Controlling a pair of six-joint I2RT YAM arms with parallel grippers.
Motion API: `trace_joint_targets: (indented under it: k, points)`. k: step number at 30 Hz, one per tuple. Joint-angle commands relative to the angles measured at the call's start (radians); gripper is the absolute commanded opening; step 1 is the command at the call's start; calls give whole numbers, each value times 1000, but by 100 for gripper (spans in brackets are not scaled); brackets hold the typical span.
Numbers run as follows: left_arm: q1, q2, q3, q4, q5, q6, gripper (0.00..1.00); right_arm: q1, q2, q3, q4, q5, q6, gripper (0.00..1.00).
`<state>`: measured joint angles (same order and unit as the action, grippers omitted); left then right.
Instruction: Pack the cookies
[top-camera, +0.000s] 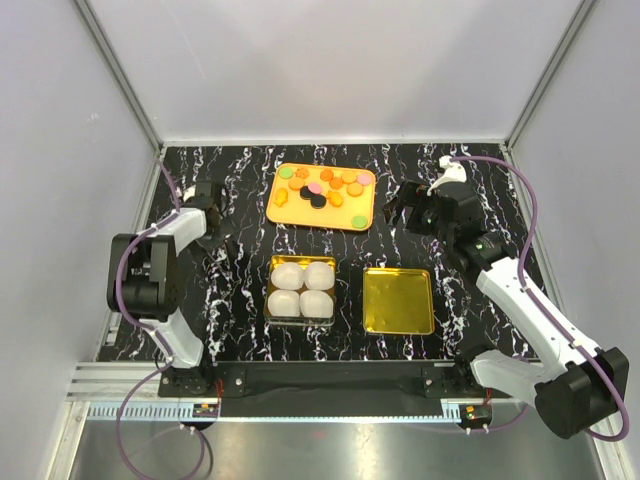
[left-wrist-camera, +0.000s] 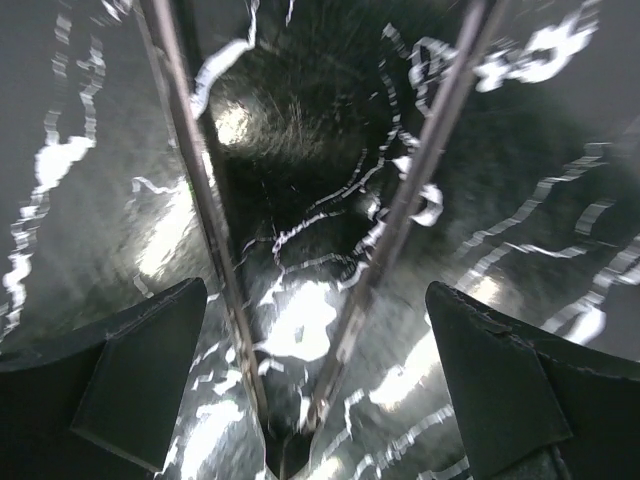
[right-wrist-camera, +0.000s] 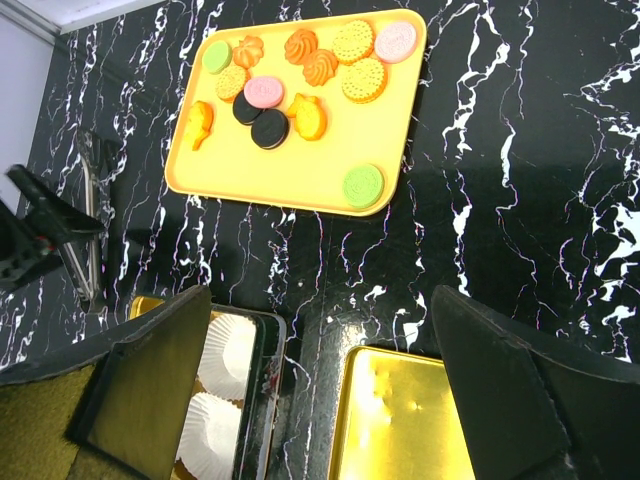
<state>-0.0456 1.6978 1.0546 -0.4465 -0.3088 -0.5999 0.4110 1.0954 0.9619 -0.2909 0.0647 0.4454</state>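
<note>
The cookies (top-camera: 318, 188) lie spread over an orange tray (top-camera: 332, 216) at the back middle of the table: orange, pink, green and black discs (right-wrist-camera: 268, 128) on the tray (right-wrist-camera: 300, 172). My right gripper (top-camera: 400, 212) hovers to the right of the tray, open and holding nothing (right-wrist-camera: 320, 385). My left gripper (top-camera: 213, 230) hangs left of the tray, open (left-wrist-camera: 315, 385), over metal tongs (left-wrist-camera: 212, 235) that lie on the table. The tongs' two arms spread away from it, and neither finger touches them.
A tin (top-camera: 302, 290) with four white paper cups (right-wrist-camera: 228, 352) stands in front of the tray. A gold lid (top-camera: 398, 300) lies flat to its right (right-wrist-camera: 410, 425). White walls close in the black marbled table on three sides.
</note>
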Motion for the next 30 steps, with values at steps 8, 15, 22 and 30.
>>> trace_joint_targets:
  k: [8,15,22,30]
  points:
    - [39,100,33,97,28,-24,99,-6,-12,28,7,-23,-22,100]
    - [46,152,91,54,63,0,99,-5,-15,24,10,-28,-22,100]
    - [72,192,153,-41,59,28,96,-5,-29,20,9,-23,-27,100]
    - [75,198,128,-55,76,46,86,-5,-28,17,15,-34,-24,100]
